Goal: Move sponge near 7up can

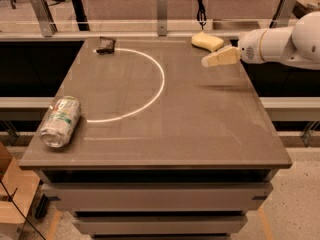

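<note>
The gripper (207,60) was held above the far right part of the surface (200,129), just beside the sponge (207,41), which was seen lying near the far edge, apart from it. Whether the jaws were released or clenched could not be told. The 7up can (60,121) was laid on its side at the near left edge, well apart from the sponge. A small black packet (105,44) was seen at the far left, by a white arc (155,91).

No words, brands or numbers can be read anywhere. The can (60,121), well apart from the sponge (207,41), carries green marks that cannot be made out as letters. The gripper (220,58) hangs just beside the sponge.
</note>
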Action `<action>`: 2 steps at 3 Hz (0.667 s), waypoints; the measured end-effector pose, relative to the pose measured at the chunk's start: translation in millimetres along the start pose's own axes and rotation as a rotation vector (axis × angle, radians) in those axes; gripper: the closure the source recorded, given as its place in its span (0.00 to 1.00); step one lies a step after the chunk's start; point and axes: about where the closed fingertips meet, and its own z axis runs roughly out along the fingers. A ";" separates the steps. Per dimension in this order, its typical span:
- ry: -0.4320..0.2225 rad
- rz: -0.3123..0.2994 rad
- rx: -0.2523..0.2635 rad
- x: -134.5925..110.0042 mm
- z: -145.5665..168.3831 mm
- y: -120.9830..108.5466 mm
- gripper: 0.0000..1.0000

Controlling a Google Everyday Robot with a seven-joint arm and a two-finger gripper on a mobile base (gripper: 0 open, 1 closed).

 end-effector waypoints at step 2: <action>-0.108 0.047 -0.009 -10.7 58.1 -16.6 0.00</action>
